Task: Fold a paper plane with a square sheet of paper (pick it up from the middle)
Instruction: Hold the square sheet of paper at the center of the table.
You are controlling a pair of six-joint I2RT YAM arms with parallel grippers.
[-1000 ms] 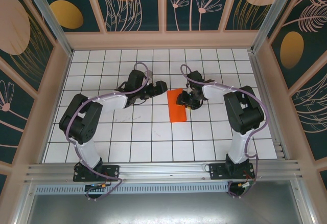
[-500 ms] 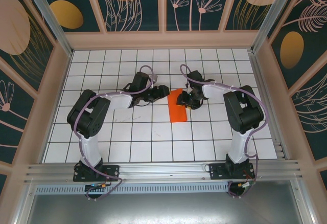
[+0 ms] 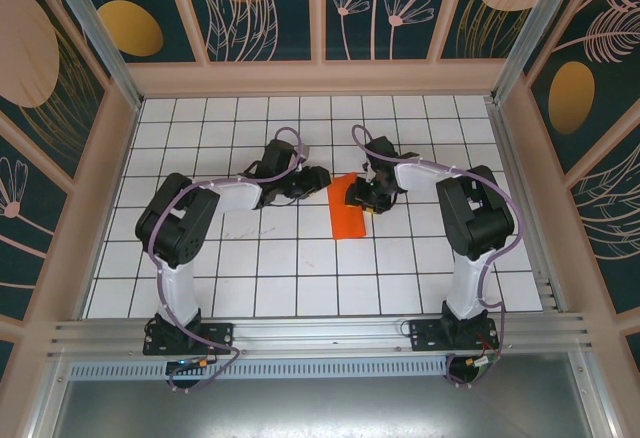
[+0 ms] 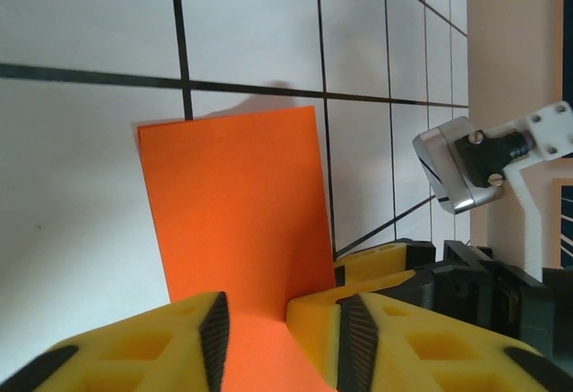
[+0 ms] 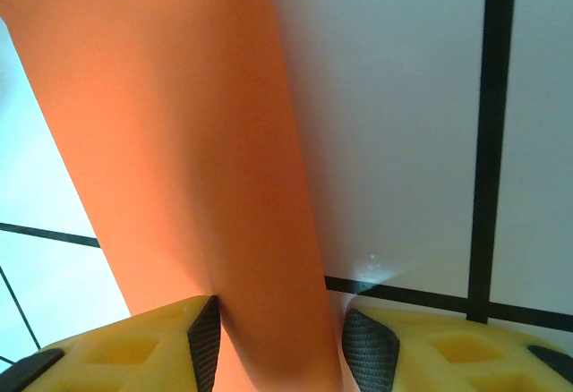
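Square sheet of paper [image 3: 347,214], halved, we judge; left gripper [image 4: 269,329] and right gripper [image 5: 279,338] straddle it, jaws parted; next: aligned corner folds.

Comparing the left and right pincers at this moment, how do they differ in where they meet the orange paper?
1. The left pincer meets the orange paper from its left side; the right pincer meets it from its right side.
2. The left pincer sits at the far corner; the right pincer sits further along the edge, nearer mid-length.
Shared: both appear open, with the paper between their jaws.
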